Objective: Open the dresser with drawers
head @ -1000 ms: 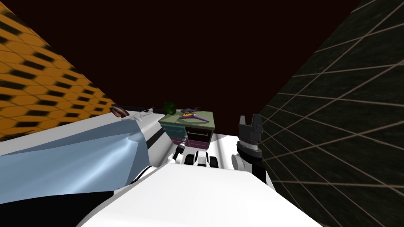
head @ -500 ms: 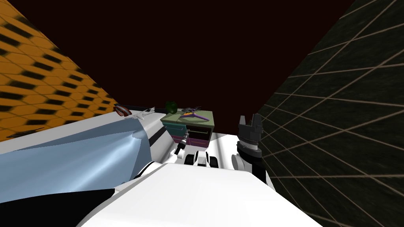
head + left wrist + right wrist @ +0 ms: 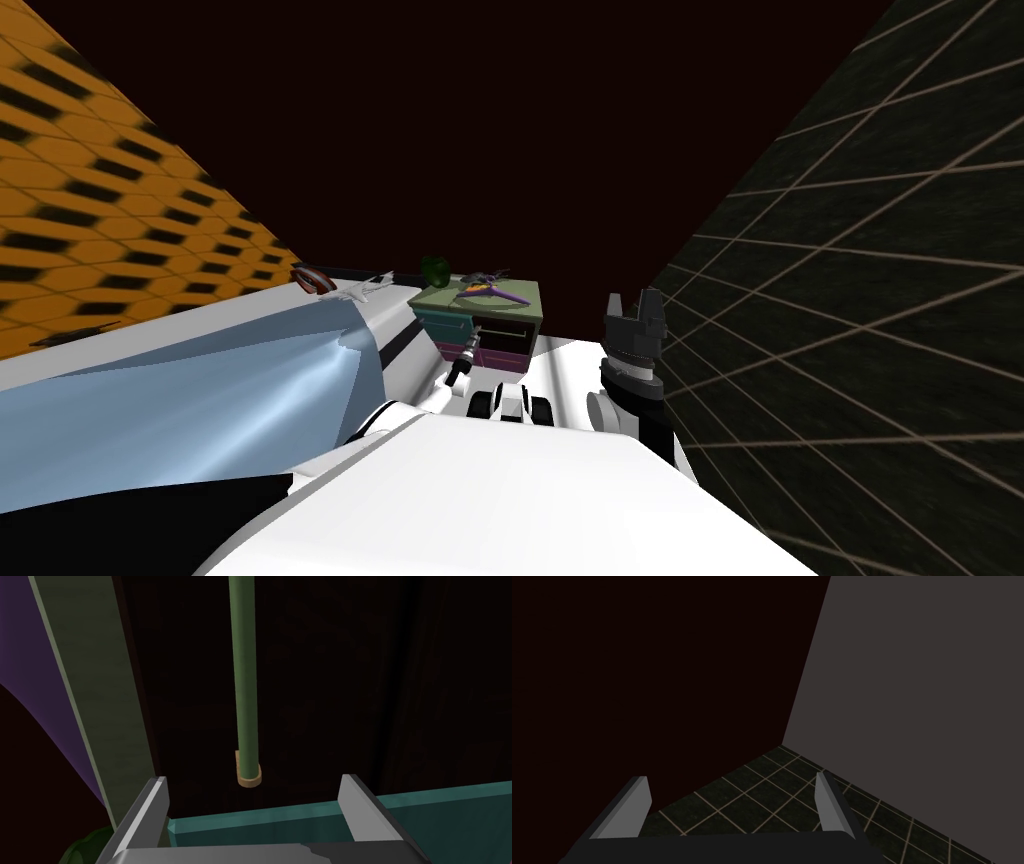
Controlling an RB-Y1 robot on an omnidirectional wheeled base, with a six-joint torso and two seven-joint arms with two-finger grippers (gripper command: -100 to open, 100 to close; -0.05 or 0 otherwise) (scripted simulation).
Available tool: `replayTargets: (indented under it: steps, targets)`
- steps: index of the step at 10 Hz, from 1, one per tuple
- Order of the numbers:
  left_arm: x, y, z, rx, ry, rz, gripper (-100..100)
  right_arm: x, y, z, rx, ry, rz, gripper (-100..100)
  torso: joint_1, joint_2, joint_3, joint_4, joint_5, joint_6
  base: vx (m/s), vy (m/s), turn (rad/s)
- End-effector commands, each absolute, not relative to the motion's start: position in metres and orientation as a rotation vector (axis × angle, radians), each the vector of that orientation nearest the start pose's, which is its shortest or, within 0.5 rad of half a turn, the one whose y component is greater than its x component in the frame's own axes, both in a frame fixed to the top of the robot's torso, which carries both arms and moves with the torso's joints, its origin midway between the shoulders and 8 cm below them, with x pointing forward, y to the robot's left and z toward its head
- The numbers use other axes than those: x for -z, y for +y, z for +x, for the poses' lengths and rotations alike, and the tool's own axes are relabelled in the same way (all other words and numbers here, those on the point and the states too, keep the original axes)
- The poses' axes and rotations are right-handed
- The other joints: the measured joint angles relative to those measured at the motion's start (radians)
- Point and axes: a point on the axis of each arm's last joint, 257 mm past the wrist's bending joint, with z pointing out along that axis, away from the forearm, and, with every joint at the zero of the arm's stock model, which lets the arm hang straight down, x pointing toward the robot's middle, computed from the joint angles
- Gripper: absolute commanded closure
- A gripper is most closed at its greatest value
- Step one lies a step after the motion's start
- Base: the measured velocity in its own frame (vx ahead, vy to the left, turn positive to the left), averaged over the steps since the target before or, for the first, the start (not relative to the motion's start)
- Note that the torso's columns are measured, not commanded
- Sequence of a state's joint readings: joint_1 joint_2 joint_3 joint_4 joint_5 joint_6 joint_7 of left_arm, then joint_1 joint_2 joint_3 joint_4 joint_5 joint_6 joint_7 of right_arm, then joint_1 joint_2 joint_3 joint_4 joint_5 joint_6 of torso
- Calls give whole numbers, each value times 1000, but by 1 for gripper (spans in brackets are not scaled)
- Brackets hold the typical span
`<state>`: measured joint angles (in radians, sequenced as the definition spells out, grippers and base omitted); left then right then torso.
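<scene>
The dresser (image 3: 452, 326) has an olive top and teal and magenta drawer fronts, and stands just ahead of me beside the bed. My left gripper (image 3: 468, 350) reaches to its front. In the left wrist view, my left gripper (image 3: 255, 796) is open, with nothing between its fingers (image 3: 150, 803). A thin green bar handle (image 3: 243, 676) with a tan end runs away from it over a dark front, its end just past the fingertips. A teal drawer edge (image 3: 300, 818) lies across close to the fingers. My right gripper (image 3: 630, 308) is raised at my right side, open (image 3: 729, 791).
A purple object (image 3: 495, 293) and a dark green round thing (image 3: 434, 268) lie on the dresser top. A bed with a light blue cover (image 3: 200, 400) is on the left, below an orange patterned wall. A dark tiled wall stands to the right.
My left arm has stretched a little farther toward the dresser front. The whole head view has shifted slightly. The right arm has kept still.
</scene>
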<state>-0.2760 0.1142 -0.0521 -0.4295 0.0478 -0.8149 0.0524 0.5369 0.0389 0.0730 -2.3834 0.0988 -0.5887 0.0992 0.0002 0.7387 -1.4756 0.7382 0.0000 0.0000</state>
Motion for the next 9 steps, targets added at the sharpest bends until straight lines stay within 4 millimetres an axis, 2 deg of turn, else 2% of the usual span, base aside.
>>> replayTargets:
  steps: [1, 2, 5, 9]
  targets:
    - [407, 236, 517, 1188, 1350, -1208, -100, -73, -246, 307, -1235, 543, 473, 0, -1, 1, 1, 0, 0, 0, -92, 0, 7]
    - [407, 236, 517, 1188, 1350, -1208, -100, -73, -246, 307, -1235, 543, 473, 0, 0, 2, 1, 1, 0, 0, -61, 1, -1]
    - [403, 230, 536, 1187, 1365, -1240, -100, -73, -246, 307, -1235, 543, 473, 0, -1, -2, -1, -1, 0, 0, -47, -9, 5]
    - [400, 225, 550, 1187, 1378, -1268, -100, -73, -246, 307, -1235, 543, 473, 0, 0, 0, 0, 0, 0, 0, -48, -2, 3]
